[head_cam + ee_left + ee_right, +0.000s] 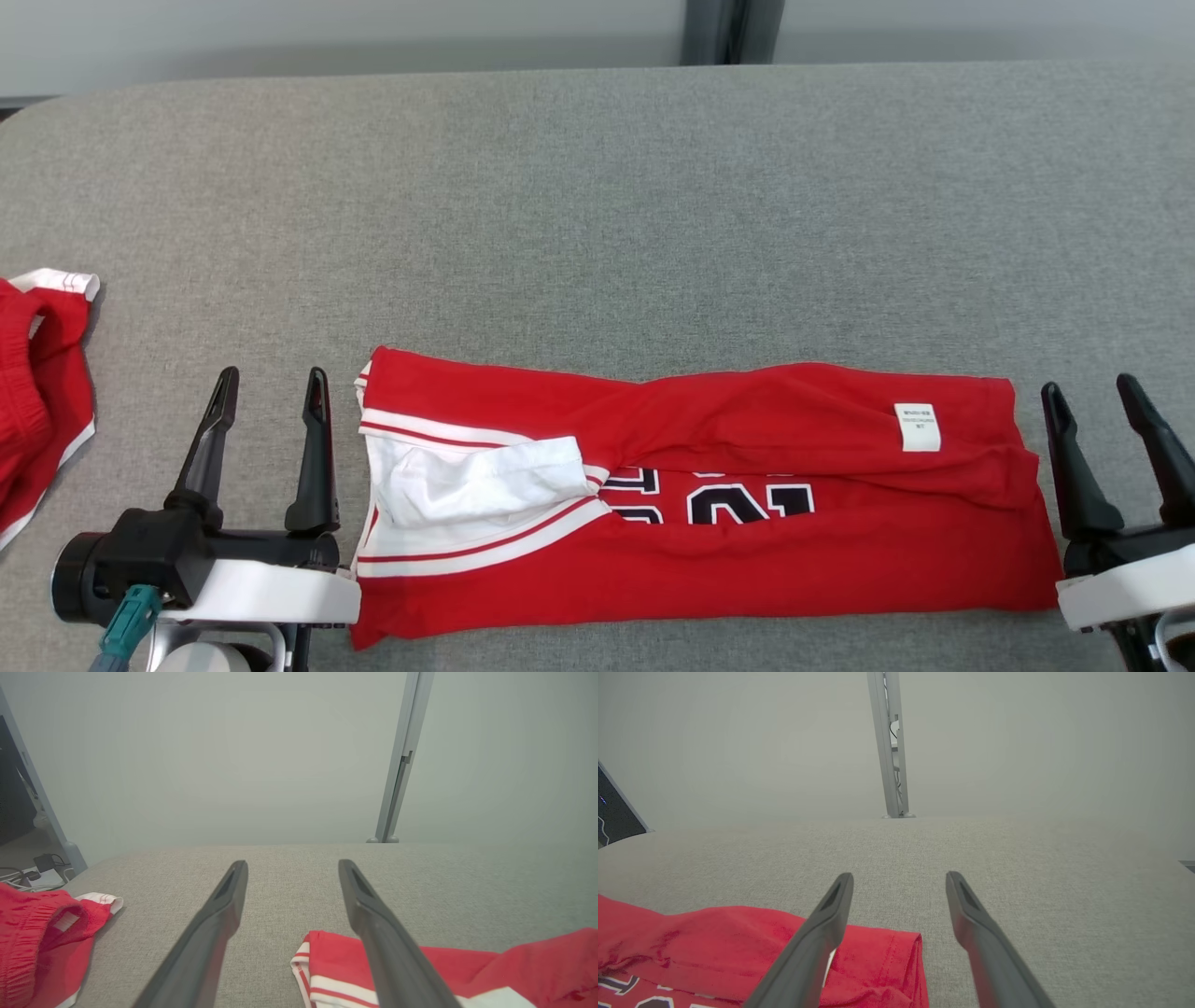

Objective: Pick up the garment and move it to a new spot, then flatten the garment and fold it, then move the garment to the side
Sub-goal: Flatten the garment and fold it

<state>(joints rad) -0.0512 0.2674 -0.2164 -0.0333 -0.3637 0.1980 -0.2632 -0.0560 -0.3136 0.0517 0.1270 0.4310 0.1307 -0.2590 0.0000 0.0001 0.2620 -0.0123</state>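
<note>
The garment [747,551] is a red jersey with white trim and dark numbers, folded into a long band near the table's front edge. A white label shows on its right part. My left gripper [271,383] stands open just off the garment's left end, nothing between its fingers. My right gripper [1092,387] stands open just off the right end, also empty. In the left wrist view the left gripper [292,865] points over the table with the garment's trimmed corner [336,966] below its right finger. In the right wrist view the right gripper [899,877] has the garment's red edge [878,956] beside its left finger.
A second red garment with white trim [37,392] lies crumpled at the table's left edge, also seen as the red garment [32,942] in the left wrist view. The grey fabric table [597,205] stretches far behind. A metal post [402,760] stands beyond the table's far edge.
</note>
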